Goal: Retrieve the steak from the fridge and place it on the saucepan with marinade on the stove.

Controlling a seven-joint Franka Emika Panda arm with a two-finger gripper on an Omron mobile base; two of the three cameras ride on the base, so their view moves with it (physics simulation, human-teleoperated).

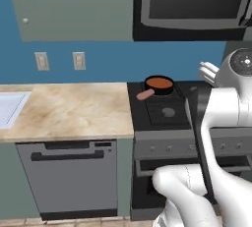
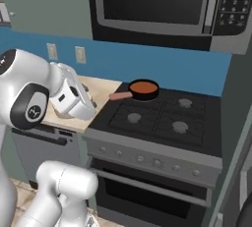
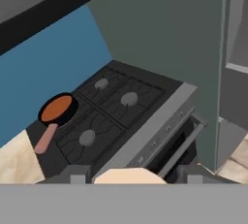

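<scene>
A blue backsplash wall (image 1: 98, 69) runs behind a beige marbled counter (image 1: 74, 110) and carries two pale outlets (image 1: 78, 61) side by side. Grey-green upper cabinets (image 1: 74, 7) hang above the counter, one with a small round knob (image 1: 25, 21). A black microwave (image 2: 162, 5) is mounted high, with its keypad at the right edge. A white sink (image 1: 11, 107) sits at the counter's left edge, and a grey dishwasher (image 1: 69, 177) stands below the counter's front edge. The floor (image 1: 59, 222) is tan tile.

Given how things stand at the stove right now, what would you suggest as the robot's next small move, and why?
Probably carry the steak forward and left over the saucepan. The pale slab sits between the gripper fingers, while the pan of marinade waits on the stove's rear left burner, well ahead of the hand.
</scene>
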